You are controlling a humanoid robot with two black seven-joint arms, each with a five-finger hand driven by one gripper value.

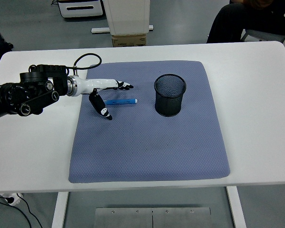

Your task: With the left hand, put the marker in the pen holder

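A blue marker point(121, 101) lies flat on the blue-grey mat point(147, 142), pointing left to right, left of the black mesh pen holder point(170, 95). The holder stands upright near the mat's upper middle. My left hand point(110, 97) hovers over the marker's left end, fingers stretched out to the right above it and the thumb hanging down in front of it. The hand is open and holds nothing. The marker sits in the gap between fingers and thumb.
The mat covers the middle of the white table point(256, 85). A black cable point(85, 59) loops above my left forearm. A seated person point(247, 19) shows at the top right, and a cardboard box point(129, 40) stands behind the table's far edge.
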